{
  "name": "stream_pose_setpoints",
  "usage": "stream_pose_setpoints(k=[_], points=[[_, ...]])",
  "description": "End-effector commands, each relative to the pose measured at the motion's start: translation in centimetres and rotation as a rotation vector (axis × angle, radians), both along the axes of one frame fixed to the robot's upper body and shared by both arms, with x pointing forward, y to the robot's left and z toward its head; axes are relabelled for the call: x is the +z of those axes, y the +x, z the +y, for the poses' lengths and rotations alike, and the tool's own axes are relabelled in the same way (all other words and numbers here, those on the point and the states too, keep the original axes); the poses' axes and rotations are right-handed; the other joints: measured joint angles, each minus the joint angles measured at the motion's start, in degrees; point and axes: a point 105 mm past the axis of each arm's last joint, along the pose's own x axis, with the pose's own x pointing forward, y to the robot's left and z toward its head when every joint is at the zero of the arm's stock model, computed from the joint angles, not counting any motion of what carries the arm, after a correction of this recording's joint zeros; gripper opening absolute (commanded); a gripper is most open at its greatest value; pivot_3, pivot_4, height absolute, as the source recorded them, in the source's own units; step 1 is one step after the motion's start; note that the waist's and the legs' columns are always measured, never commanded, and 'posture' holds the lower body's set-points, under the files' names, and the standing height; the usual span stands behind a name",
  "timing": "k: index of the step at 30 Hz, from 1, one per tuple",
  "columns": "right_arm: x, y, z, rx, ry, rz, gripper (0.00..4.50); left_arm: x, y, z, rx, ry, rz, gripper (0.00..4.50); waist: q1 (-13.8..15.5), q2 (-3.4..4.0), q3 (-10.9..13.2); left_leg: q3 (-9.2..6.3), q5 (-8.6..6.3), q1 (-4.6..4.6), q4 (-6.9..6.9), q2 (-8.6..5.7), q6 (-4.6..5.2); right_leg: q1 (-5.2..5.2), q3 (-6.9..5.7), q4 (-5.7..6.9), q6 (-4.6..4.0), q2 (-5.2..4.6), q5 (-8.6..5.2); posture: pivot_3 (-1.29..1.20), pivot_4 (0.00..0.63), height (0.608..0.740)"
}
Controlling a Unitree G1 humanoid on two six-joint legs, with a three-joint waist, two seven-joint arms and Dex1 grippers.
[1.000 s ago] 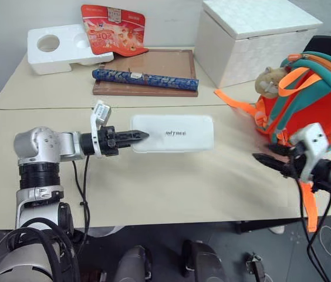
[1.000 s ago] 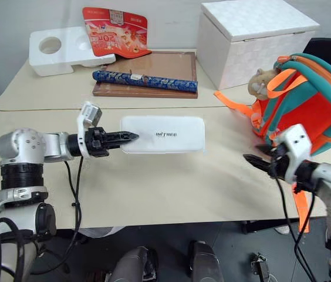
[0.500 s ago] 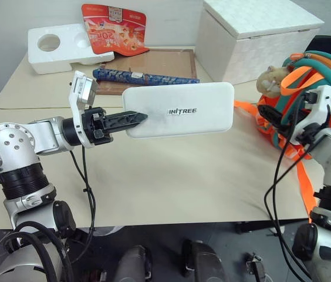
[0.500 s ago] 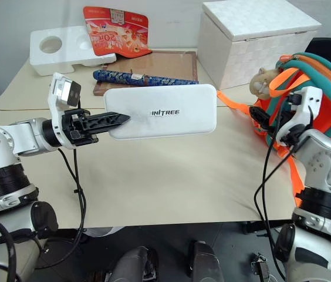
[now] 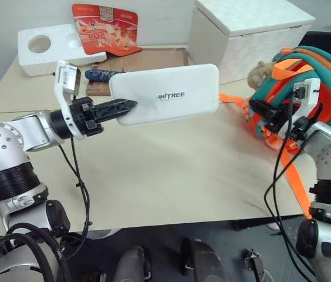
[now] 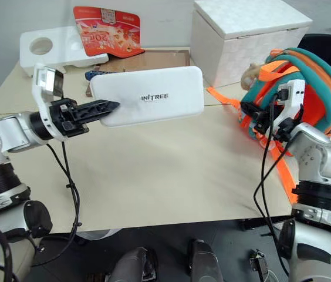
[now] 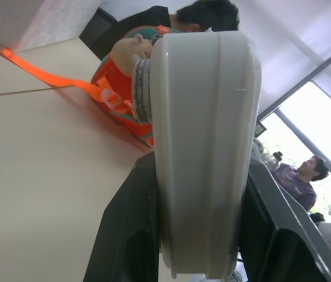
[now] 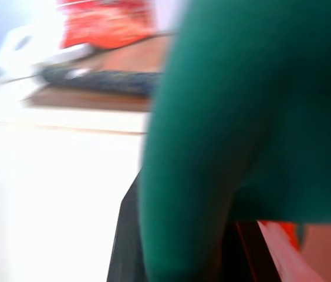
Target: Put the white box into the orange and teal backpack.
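Note:
The white box [image 5: 165, 94], flat and slim with dark lettering, hangs in the air above the table, roughly level. My left gripper [image 5: 127, 107] is shut on its left end; in the left wrist view the box [image 7: 203, 147] stands edge-on between both black fingers [image 7: 124, 235]. The orange and teal backpack [image 5: 321, 76] stands at the table's right edge with a tan plush toy [image 5: 258, 71] on it. My right gripper [image 5: 257, 110] sits at the backpack's left side, shut on its teal trim [image 8: 212, 147].
A large white textured cube [image 5: 247, 32] stands at the back right. A styrofoam block [image 5: 42, 47], a red packet [image 5: 104, 26], a wooden board [image 5: 154, 59] and a blue patterned tube [image 5: 98, 74] lie at the back. An orange strap [image 5: 294, 182] trails over the table edge. A person [image 7: 206, 14] is behind the backpack.
My left gripper has raised the white box off the table. My right gripper rose and went forward to the backpack, then shut on its teal trim.

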Motion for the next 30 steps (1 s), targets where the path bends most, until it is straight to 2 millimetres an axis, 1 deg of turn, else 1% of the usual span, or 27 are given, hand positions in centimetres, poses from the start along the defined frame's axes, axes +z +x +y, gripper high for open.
stream_pose_setpoints(k=[1,4,6,9,11,14,17,20,24,30], points=[[3.5,-6.1,3.4,0.37,-0.084,-0.08,0.01,2.9,-0.3,0.7,-0.002,-0.031,-0.138,1.26,0.2,0.04,0.03,0.0,0.0,-0.01,-0.03,0.0,-0.01,-0.04,-0.01,-0.01,-0.01,0.01,0.0,0.0,0.15,0.74],[4.1,-9.6,4.2,0.533,-0.159,-0.054,0.01,3.9,0.3,1.1,0.013,-0.04,-0.178,1.26,0.17,0.02,0.04,0.0,0.01,0.01,-0.07,0.01,-0.02,-0.01,-0.09,-0.08,-0.01,0.02,-0.01,0.0,0.15,0.74],[4.5,-11.5,4.5,0.627,-0.172,-0.033,0.01,4.4,0.5,1.2,0.013,-0.046,-0.197,1.26,0.25,-0.02,0.06,0.02,0.01,0.03,-0.07,-0.05,0.0,0.0,-0.12,-0.23,-0.01,-0.01,0.0,0.0,0.15,0.74],[5.5,-14.8,4.6,0.773,-0.18,0.01,0.01,5.2,0.4,0.6,-0.014,-0.027,-0.276,1.26,0.36,-0.06,0.09,0.01,0.01,0.04,-0.08,-0.05,0.0,0.0,-0.12,-0.23,-0.01,-0.07,0.0,0.0,0.15,0.74],[5.5,-15.6,4.6,0.798,-0.187,0.042,0.01,5.3,0.4,0.0,-0.023,0.005,-0.332,1.26,0.47,-0.08,0.09,-0.01,0.01,0.01,-0.1,-0.03,0.0,-0.02,-0.12,-0.21,-0.01,-0.07,0.0,0.0,0.15,0.74],[5.1,-16.6,4.5,0.835,-0.197,0.095,0.01,5.2,0.1,-1.3,-0.063,0.067,-0.436,1.26,0.75,-0.16,0.13,-0.02,0.0,0.0,-0.11,-0.05,0.01,0.01,-0.1,-0.3,-0.01,-0.11,0.0,0.0,0.15,0.74],[5.0,-16.9,4.3,0.846,-0.189,0.112,0.01,4.6,-0.1,-2.4,-0.109,0.129,-0.489,1.26,1.16,-0.19,0.15,-0.01,-0.01,0.01,-0.08,-0.07,0.04,0.03,-0.08,-0.36,-0.01,-0.14,0.0,0.0,0.15,0.74],[4.8,-16.0,4.1,0.799,-0.19,0.106,0.01,3.5,-0.6,-3.1,-0.181,0.189,-0.528,1.26,1.6,-0.19,0.16,0.0,-0.01,0.02,-0.01,-0.04,0.05,0.02,-0.06,-0.33,-0.01,-0.15,0.0,0.0,0.15,0.74],[4.1,-15.1,3.9,0.758,-0.199,0.117,0.01,3.1,-0.2,-2.9,-0.187,0.235,-0.564,1.26,1.75,-0.19,0.16,-0.04,-0.01,0.02,0.01,-0.04,0.05,0.03,-0.06,-0.32,-0.02,-0.15,0.0,0.0,0.15,0.74],[3.7,-14.6,3.8,0.738,-0.198,0.116,0.01,4.0,0.2,-2.0,-0.192,0.276,-0.609,1.26,1.84,-0.2,0.16,-0.07,-0.04,-0.03,0.13,-0.05,0.13,0.04,-0.1,-0.29,-0.01,-0.17,0.0,0.0,0.15,0.74]])
